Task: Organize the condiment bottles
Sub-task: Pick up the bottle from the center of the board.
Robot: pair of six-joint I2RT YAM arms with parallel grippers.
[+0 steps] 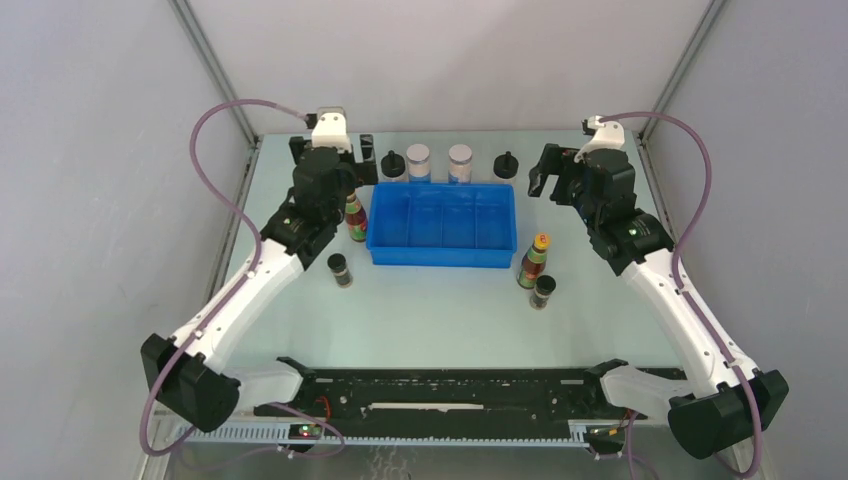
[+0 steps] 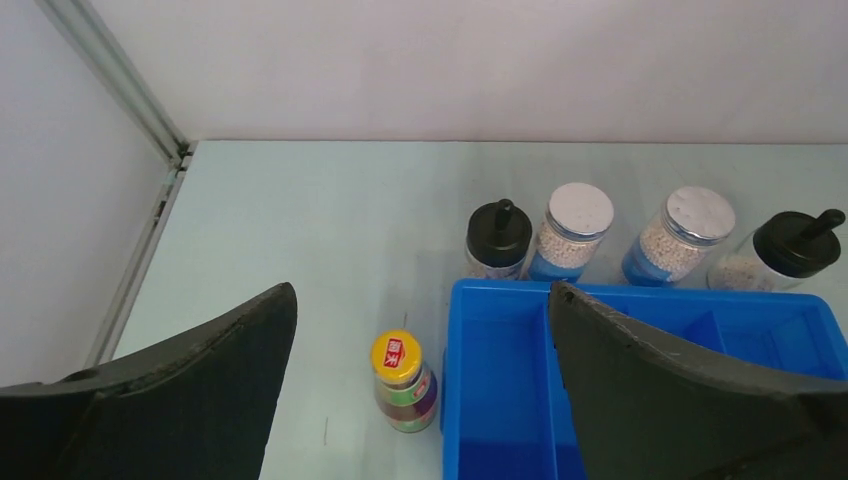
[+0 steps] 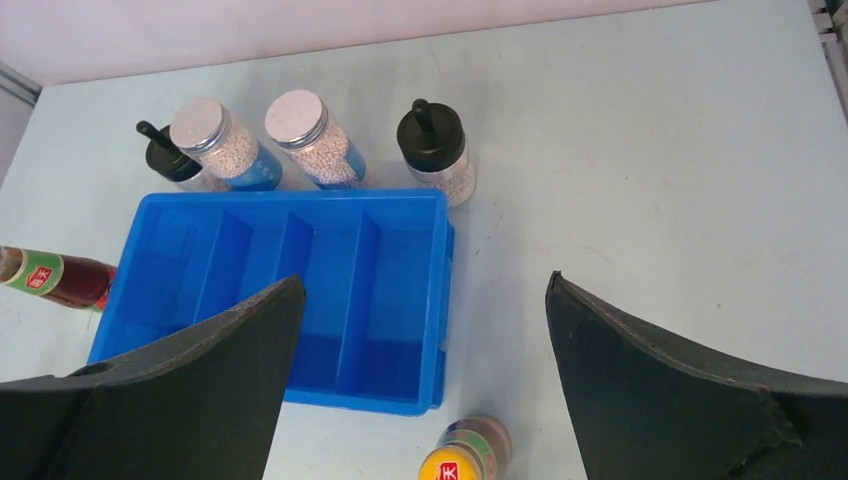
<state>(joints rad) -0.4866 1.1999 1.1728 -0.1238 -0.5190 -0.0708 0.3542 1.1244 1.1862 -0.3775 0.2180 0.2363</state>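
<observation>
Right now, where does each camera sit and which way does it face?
Top external: above and behind the arms, looking down at the table; both arms show.
Left wrist: on the left arm, facing the back wall over the blue tray's left end; open left gripper frames it.
Right wrist: on the right arm, looking down at the tray's right end; open right gripper frames it.
Shared: both wrist views catch the tray and four bottles behind it.

White shells, blk joint housings on left arm [image 1: 250, 290] & right arm [image 1: 680, 300]. Purple cable [image 1: 215, 135] loops off behind each tool. Matte blk, broad curved fingers [image 2: 200, 380] on left gripper [image 2: 420, 290], right gripper [image 3: 425, 282].
</observation>
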